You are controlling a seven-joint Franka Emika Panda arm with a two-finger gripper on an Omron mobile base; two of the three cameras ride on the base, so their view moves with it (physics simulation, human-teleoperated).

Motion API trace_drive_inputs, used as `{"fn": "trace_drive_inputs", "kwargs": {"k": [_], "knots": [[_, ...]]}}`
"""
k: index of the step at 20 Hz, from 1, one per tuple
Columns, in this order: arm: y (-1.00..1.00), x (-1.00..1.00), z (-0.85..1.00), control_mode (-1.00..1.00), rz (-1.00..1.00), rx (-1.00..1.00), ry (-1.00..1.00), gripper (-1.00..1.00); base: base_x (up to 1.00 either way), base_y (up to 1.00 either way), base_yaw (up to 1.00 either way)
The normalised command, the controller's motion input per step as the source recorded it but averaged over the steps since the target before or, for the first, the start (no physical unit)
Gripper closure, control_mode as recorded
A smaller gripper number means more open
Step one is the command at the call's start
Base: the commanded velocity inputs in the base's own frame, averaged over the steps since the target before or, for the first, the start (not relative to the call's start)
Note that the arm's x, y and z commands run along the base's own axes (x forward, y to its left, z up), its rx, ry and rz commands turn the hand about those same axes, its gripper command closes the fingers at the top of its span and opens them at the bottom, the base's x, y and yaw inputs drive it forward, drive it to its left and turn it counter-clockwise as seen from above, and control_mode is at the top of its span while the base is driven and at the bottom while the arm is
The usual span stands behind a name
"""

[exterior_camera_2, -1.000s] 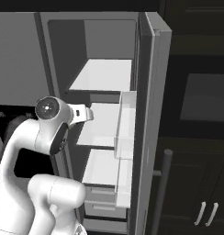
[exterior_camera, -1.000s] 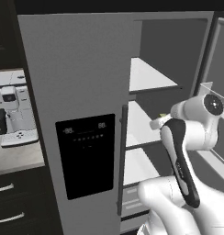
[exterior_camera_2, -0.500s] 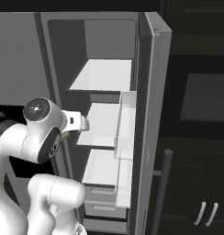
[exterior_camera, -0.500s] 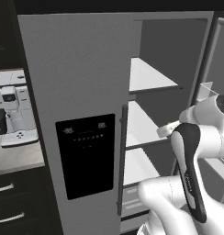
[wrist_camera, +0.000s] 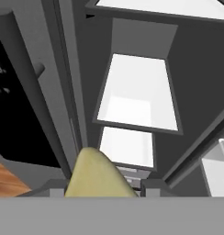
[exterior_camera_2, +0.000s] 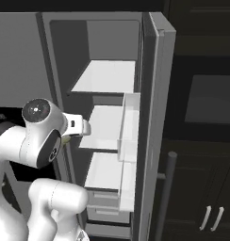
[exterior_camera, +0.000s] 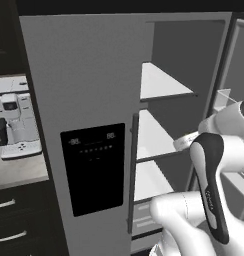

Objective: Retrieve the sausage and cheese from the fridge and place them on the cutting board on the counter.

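The smooth white arm of rounded shells [exterior_camera: 194, 220] fills the lower right of the left base frame, one link faced with a long glossy black panel [exterior_camera: 213, 190]. In the right base frame's left, a dark round joint cap [exterior_camera_2: 37, 110] bears a small pale centre.

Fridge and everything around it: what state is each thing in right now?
Fridge: right door open, left door shut.
Shelves: bare where they show.
Cheese: held in the gripper, off the shelves.
Gripper: shut on the cheese.
Coffee machine: standing upright on its counter.
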Motion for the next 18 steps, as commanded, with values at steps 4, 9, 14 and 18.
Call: {"fn": "trace_drive_inputs", "kwargs": {"k": [4,9,14,18], "knots": [[0.00,0.00,0.00,1.00,0.00,0.00,0.00,1.00,-0.52,0.03,0.08],[0.00,0.00,0.00,1.00,0.00,0.00,0.00,1.00,-0.45,0.13,0.66],[0.00,0.00,0.00,1.00,0.00,0.00,0.00,1.00,-0.16,0.06,0.97],[0.00,0.00,0.00,1.00,0.00,0.00,0.00,1.00,-0.01,0.00,1.00]]}}
